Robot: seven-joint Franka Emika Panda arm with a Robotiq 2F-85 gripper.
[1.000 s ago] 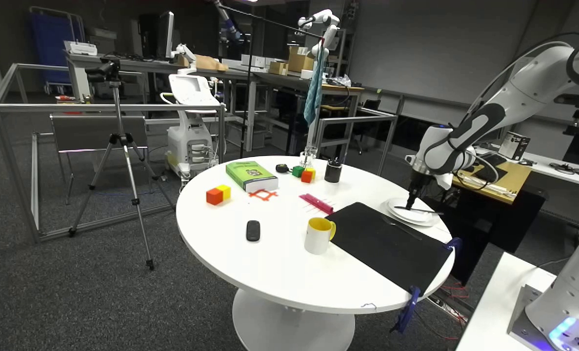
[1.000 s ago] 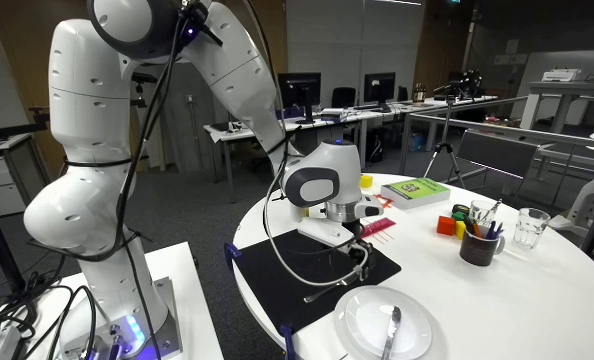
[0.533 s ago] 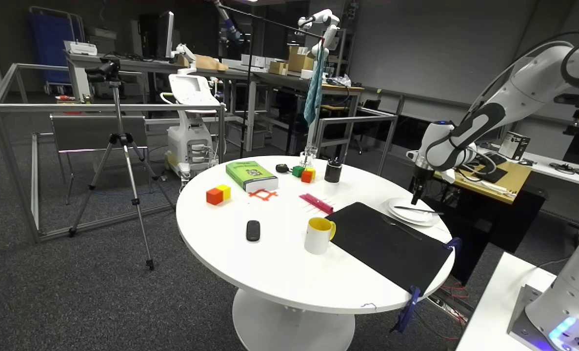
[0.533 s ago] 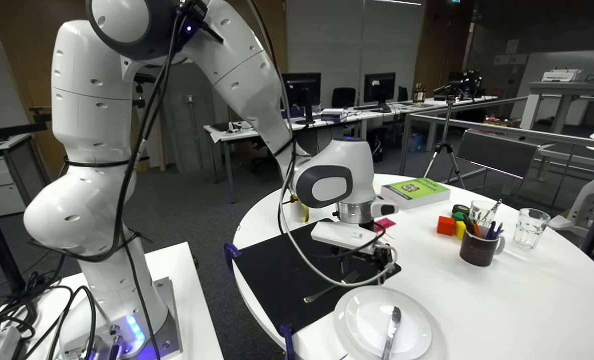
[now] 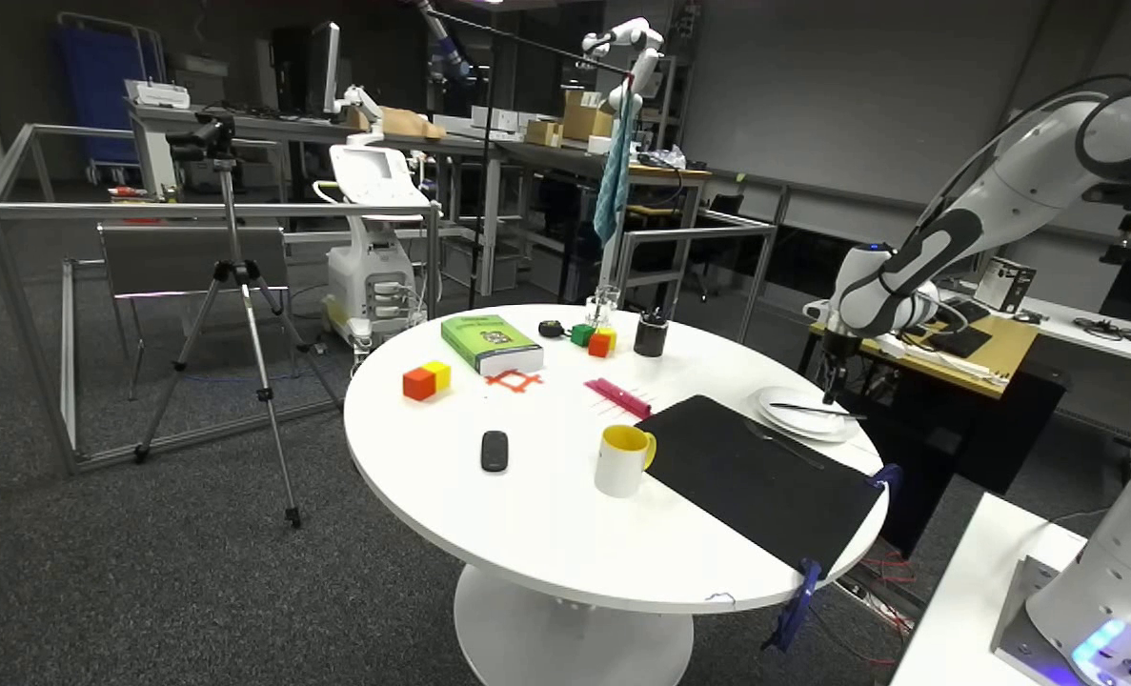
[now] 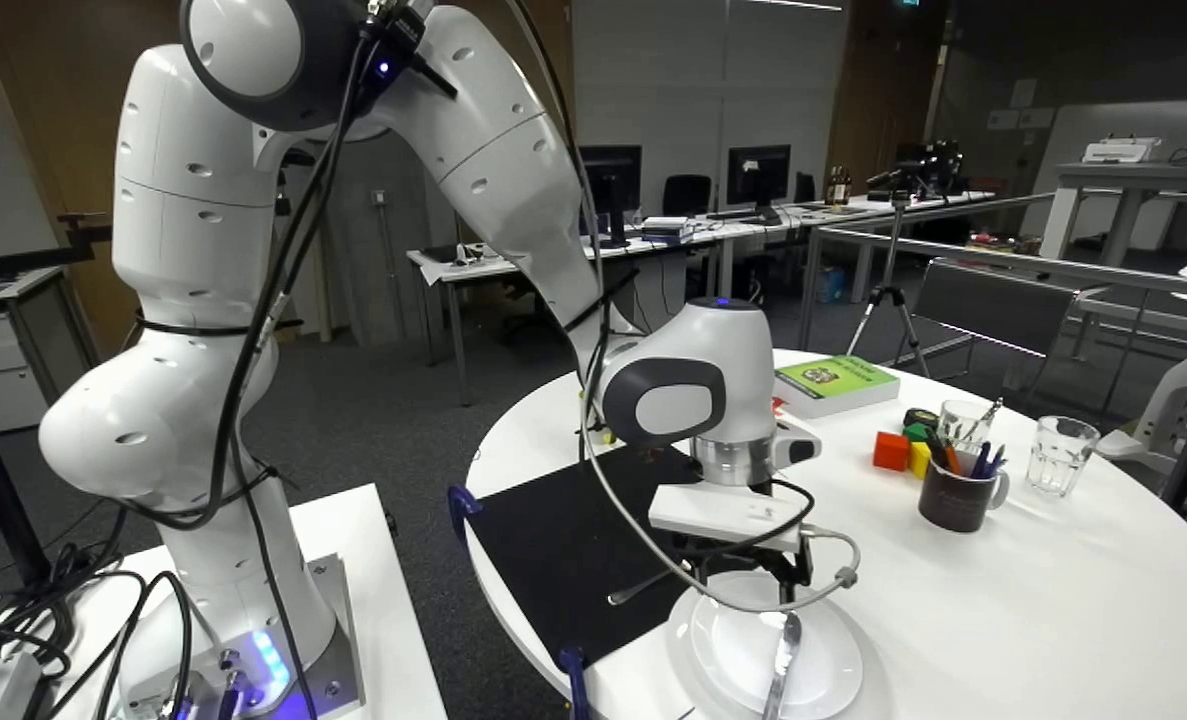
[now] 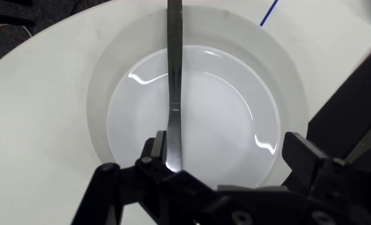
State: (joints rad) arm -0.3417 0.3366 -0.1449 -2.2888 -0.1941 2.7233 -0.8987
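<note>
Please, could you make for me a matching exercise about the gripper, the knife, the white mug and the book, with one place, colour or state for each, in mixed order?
Things:
1. gripper
2. knife
3. white mug
4. book

Place, colour or state:
A. yellow inside
B. resting on a white plate
C. green cover
D. open, gripping nothing

Right pairs: 1-D; 2-B; 3-A; 4-C

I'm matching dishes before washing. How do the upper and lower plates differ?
Size: the upper plate is smaller, the lower plate wider.
Place: the upper plate sits on the lower plate, which rests on the table.
Shine: in the wrist view, the upper plate shows bright highlights; the lower plate looks duller.
Both are round and whitish; the knife crosses over both.
</note>
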